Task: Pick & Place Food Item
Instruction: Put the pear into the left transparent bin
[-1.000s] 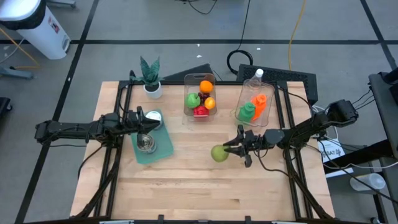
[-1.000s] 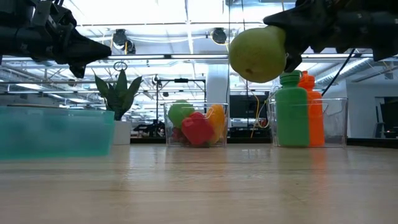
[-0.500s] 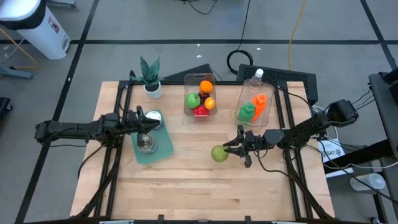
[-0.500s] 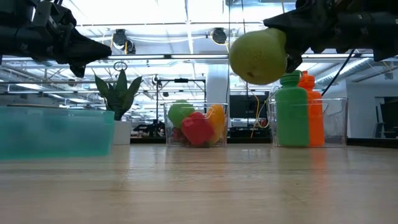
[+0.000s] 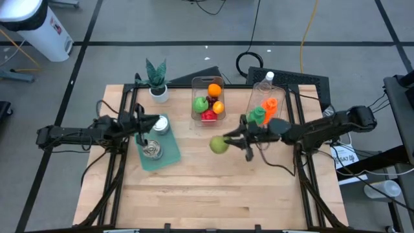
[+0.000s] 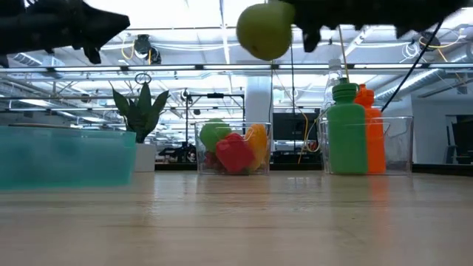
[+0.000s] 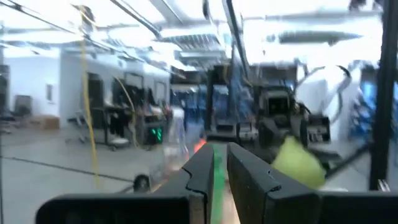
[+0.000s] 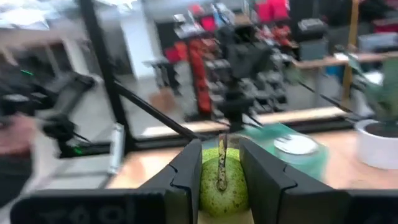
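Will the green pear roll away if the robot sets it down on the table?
Probably a bit. The green pear looks round and smooth, so it could wobble or roll on the flat wooden table. It seems firm, since the right gripper fingers pinch it without denting it.

Two slim arms are seen, left arm [image 5: 71, 136] and right arm [image 5: 323, 131], both finished in matte black with blocky joint housings and thin black cables looped alongside the links. Each ends in a black two-finger gripper, left gripper [image 5: 140, 125] and right gripper [image 5: 236, 139]. In the wrist views the fingers [image 8: 189, 171] are shown as flat, angular black plates with squared edges; no markings or screws can be made out.
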Robot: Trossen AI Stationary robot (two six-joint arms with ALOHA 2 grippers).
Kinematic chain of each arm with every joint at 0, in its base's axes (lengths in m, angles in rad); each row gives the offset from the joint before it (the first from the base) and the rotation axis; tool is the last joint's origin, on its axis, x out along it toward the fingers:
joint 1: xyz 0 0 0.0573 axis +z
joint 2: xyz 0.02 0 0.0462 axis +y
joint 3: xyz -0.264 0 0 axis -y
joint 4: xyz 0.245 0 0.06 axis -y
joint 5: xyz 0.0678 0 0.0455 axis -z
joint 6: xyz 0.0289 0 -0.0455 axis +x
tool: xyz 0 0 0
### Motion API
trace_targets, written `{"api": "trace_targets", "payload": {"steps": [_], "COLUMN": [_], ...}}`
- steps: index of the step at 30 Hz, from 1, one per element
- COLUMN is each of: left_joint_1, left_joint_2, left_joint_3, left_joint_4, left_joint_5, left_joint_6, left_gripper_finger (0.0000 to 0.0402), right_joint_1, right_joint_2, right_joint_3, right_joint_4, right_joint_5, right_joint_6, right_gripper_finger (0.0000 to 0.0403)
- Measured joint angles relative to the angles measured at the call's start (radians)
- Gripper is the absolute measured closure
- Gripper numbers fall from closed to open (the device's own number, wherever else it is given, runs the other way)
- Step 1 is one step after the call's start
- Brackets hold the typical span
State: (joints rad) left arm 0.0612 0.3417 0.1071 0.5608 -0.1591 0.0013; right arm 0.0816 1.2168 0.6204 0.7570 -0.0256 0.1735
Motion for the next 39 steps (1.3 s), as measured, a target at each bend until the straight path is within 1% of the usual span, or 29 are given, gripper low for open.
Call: {"api": "trace_targets", "payload": {"steps": [3,6,10,16,21,26,29,32,36,39], "left_joint_1": [0.000,0.002,0.009,0.011,0.011,0.011,0.011,0.012,0.015,0.029], "left_joint_2": [0.000,0.001,0.001,0.001,0.008,0.008,0.008,0.012,0.027,0.032], "left_joint_3": [0.001,0.001,0.001,0.001,0.000,0.000,0.000,0.000,0.000,0.000], "left_joint_4": [0.016,-0.012,-0.017,-0.043,-0.064,-0.064,-0.064,-0.067,-0.069,-0.068], "left_joint_5": [-0.026,-0.026,-0.025,-0.026,-0.026,-0.038,-0.081,-0.088,-0.105,-0.121], "left_joint_6": [0.000,0.006,0.016,0.021,0.024,0.023,0.023,0.025,0.033,0.043], "left_gripper_finger": [0.0350,0.0350,0.0350,0.0350,0.0350,0.0350,0.0350,0.0350,0.0350,0.0350], "right_joint_1": [-0.033,-0.059,-0.094,-0.171,-0.194,-0.221,-0.280,-0.353,-0.451,-0.513], "right_joint_2": [0.001,0.001,0.001,0.001,0.002,0.032,0.059,0.082,0.126,0.193], "right_joint_3": [0.115,0.187,0.193,0.192,0.192,0.190,0.192,0.194,0.238,0.298], "right_joint_4": [-0.195,-0.297,-0.289,-0.314,-0.351,-0.318,-0.266,-0.235,-0.240,-0.243], "right_joint_5": [0.002,0.001,0.001,-0.001,-0.002,-0.004,-0.002,-0.004,-0.008,-0.060], "right_joint_6": [-0.038,-0.084,-0.110,-0.083,-0.089,-0.113,-0.111,-0.110,-0.126,-0.127], "right_gripper_finger": [0.0321,0.0321,0.0321,0.0321,0.0321,0.0321,0.0321,0.0321,0.0321,0.0321]}}
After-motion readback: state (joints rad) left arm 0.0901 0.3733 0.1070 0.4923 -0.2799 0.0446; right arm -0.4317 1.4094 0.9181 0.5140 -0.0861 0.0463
